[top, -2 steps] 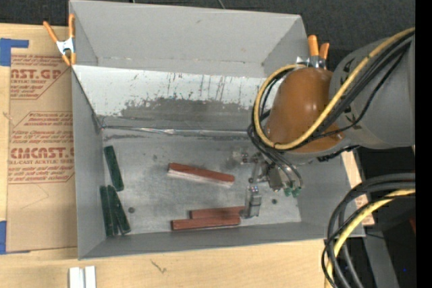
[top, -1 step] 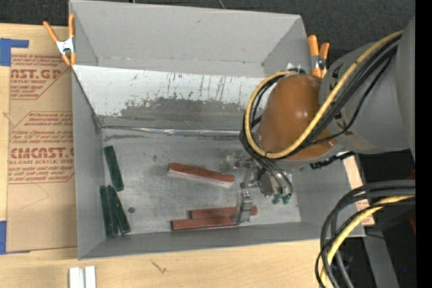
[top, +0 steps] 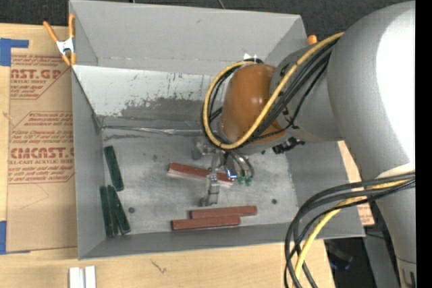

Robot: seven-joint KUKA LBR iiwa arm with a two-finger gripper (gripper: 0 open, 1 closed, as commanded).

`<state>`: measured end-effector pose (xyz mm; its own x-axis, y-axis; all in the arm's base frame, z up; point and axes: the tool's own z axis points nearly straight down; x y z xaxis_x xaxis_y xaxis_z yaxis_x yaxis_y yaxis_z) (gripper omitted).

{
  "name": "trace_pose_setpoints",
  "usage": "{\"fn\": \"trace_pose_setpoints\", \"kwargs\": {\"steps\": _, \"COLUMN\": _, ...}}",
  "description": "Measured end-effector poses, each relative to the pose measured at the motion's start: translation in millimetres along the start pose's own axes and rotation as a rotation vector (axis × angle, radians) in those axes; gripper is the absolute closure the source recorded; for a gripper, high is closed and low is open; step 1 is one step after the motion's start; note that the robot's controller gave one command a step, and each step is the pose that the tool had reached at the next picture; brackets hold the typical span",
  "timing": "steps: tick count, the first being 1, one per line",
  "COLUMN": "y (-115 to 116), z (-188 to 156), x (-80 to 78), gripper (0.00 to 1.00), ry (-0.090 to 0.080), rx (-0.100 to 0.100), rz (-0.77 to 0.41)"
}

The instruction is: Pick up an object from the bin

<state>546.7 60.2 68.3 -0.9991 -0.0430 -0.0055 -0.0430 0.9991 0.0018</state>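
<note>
The gripper (top: 214, 180) stands at frame centre, over the right end of a flat reddish-brown stick (top: 187, 171) that lies on the bin (top: 86, 145) floor. Whether it is clenched or released cannot be determined. Two similar brown sticks (top: 214, 218) lie along the lower wall. Dark green sticks (top: 113, 212) lie at lower left. The scuffed grey floor between them is open.

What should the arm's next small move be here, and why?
Probably a small shift toward the view's left. The gripper sits at the right end of the reddish-brown stick lying alone mid-bin, so centring over it looks likelier to give a balanced pick. The two brown sticks near the lower wall lie apart, out of the way.
</note>
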Motion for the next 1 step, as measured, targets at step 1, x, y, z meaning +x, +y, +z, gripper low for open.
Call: {"fn": "trace_pose_setpoints", "kwargs": {"steps": 1, "y": -19.1, "z": -8.1, "x": 56.0, "gripper": 1.0, "ry": -0.032, "rx": 0.0, "rz": -0.056}}
